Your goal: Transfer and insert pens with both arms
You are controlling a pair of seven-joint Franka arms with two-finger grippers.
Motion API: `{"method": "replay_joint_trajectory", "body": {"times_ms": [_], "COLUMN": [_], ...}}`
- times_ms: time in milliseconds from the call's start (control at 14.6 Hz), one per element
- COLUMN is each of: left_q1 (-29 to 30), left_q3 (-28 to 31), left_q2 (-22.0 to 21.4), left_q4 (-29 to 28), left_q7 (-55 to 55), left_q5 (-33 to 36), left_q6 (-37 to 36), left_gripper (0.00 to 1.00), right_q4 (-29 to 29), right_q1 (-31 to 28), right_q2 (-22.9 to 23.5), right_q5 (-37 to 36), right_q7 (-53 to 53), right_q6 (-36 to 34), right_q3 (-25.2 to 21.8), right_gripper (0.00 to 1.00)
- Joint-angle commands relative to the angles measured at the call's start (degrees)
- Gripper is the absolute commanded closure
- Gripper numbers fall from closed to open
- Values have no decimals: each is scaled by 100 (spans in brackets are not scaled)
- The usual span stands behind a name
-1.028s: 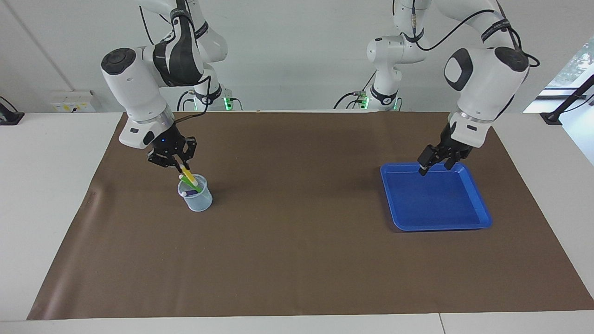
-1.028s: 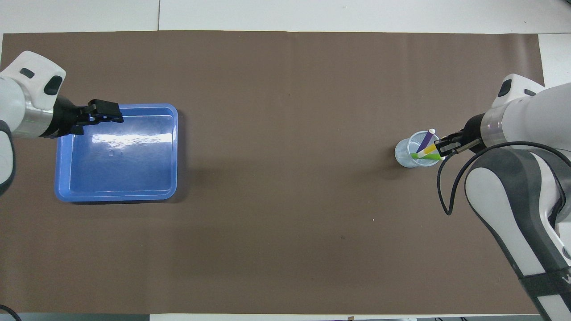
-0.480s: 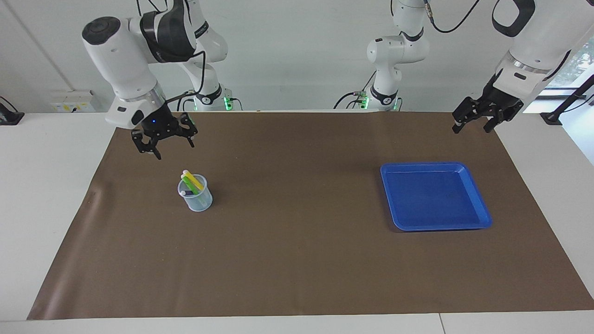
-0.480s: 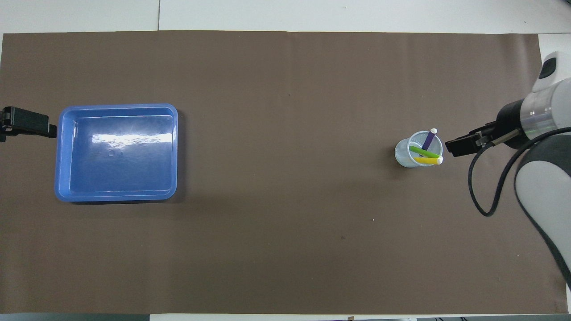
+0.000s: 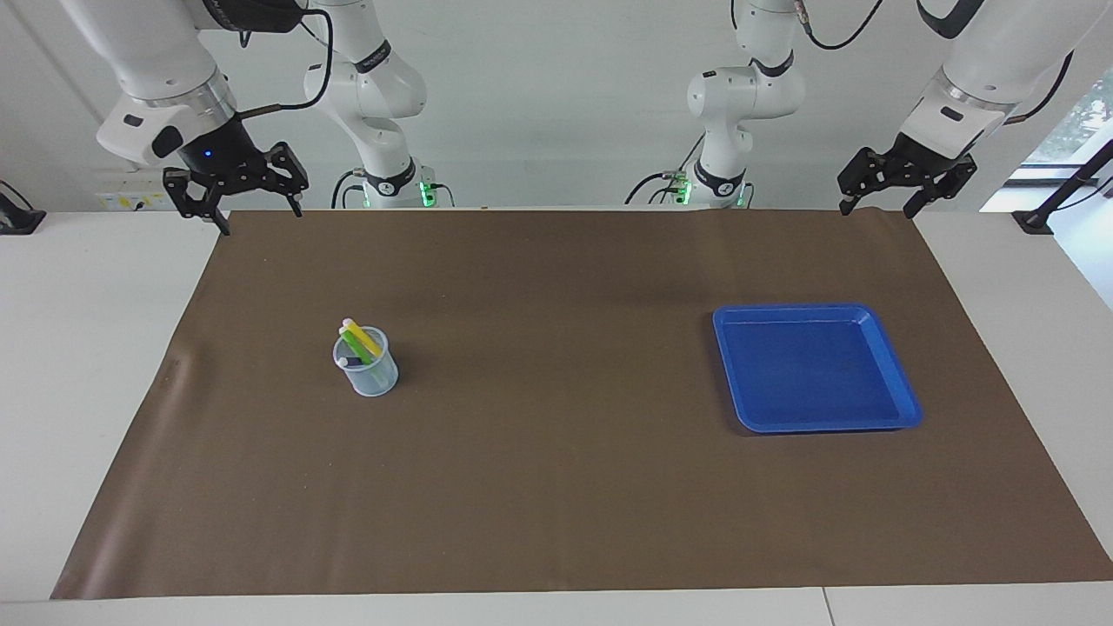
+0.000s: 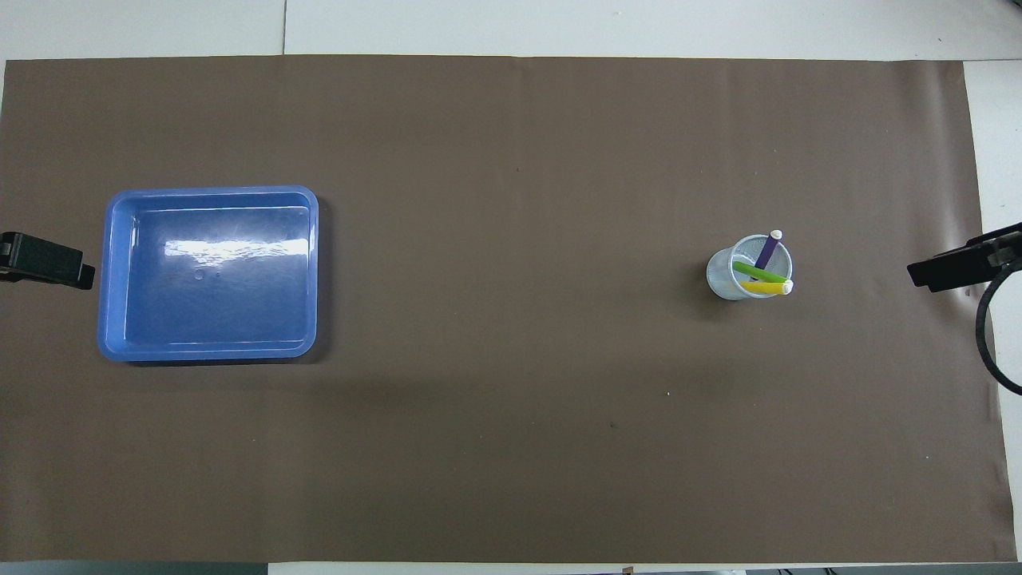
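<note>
All three pens stand in the cup (image 5: 367, 372), which sits on the brown mat (image 5: 556, 487) toward the right arm's end of the surface. The yellow pen (image 5: 361, 337) and the green pen (image 5: 354, 342) lean side by side. Their upper ends tip toward the right arm's end. The purple pen (image 5: 352, 361) sits lower in the facing view, and from overhead its whitish end tips away from the robots. None of them is upright, and their long axes cross inside the cup.

The blue tray (image 5: 817, 365) lies toward the left arm's end, well apart from the cup, with nothing in it.

The right pincer (image 5: 252, 213) hangs high over the mat's edge at its own end, spread wide and holding nothing. The cup is below it and toward the middle of the surface. The left pincer (image 5: 876, 209) is also raised, over the mat's edge at the left arm's end with the tray below it. It too is spread wide and empty.

With the tray bare and every pen in the cup, the insertion looks finished, and both arms appear to be in a rest pose. If any pen needed straightening, the right arm is clearly the nearer one. It would have to come down and inward toward the cup and meet the leaning sticks across their tilt, not from straight above. The left arm has nothing within easy reach except the tray.
</note>
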Motion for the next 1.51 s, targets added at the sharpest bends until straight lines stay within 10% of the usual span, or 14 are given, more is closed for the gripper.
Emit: {"method": "replay_joint_trajectory", "body": {"times_ms": [0,548,823,1440], "left_q1": [-92,-74,-83,-92], "left_q3": [79,61,26,0], "left_q2": [-284,-205,-13,-47], "left_q4": [-432,-309,-47,-168], "left_q7": [97,-17,-53,-61], "left_q5": [109,-85,-68,-103], "left_q6": [299,398,178,204], "left_gripper": [0,0,0,0], "right_q4": [16,-19,42,288], "right_q1": [-162,-48,926,418], "right_q2": [-17,44,192,299], "right_q5": [-100,-355,-320,-320], "right_q7": [78,569,992,983], "right_q6": [-28,-1,-221,-362], "right_q3": [57,48,-969,-470], "right_gripper": [0,0,0,0]}}
